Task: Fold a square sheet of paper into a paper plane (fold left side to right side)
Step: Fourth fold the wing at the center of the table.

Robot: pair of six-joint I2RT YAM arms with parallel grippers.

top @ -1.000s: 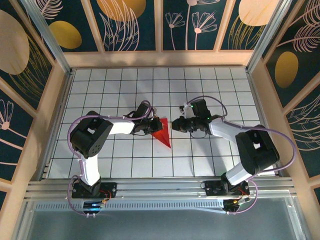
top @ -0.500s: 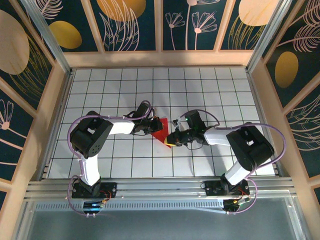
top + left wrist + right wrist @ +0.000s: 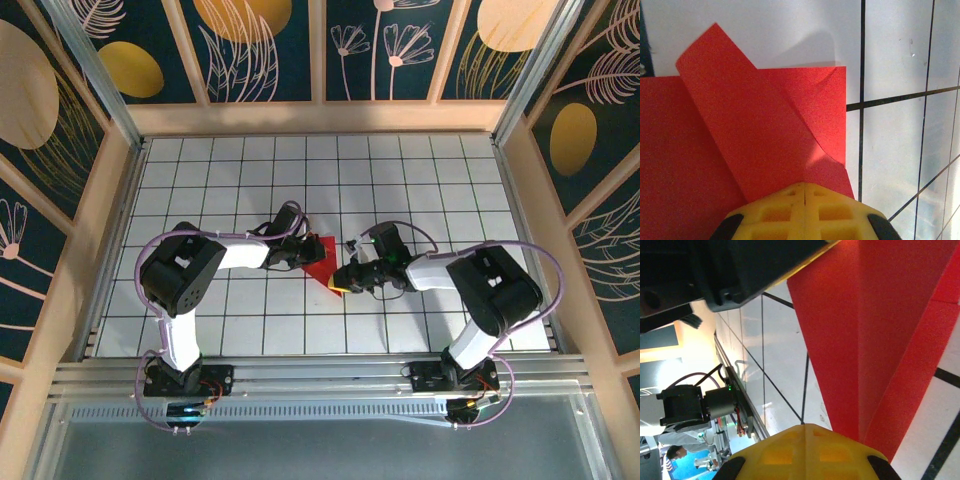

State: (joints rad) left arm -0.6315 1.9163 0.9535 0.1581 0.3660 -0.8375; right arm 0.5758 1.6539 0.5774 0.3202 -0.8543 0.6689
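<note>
Left gripper (image 3: pixel 301 256) and right gripper (image 3: pixel 343 280), both fully closed, are flanking the square sheet of paper (image 3: pixel 322 258).
Its long axis is running far-left to near-right on the tabletop (image 3: pixel 250 180); left is pressing the left edge, right the near tip, neither apparently pinching it.

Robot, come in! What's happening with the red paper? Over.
Left gripper shut, pressing red paper. Right gripper shut at its near tip. Paper creased, one flap folded over. No obstacles.

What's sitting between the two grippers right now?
The folded red paper spans the gap in the top view: left gripper at its left edge, right gripper at its near point.
</note>
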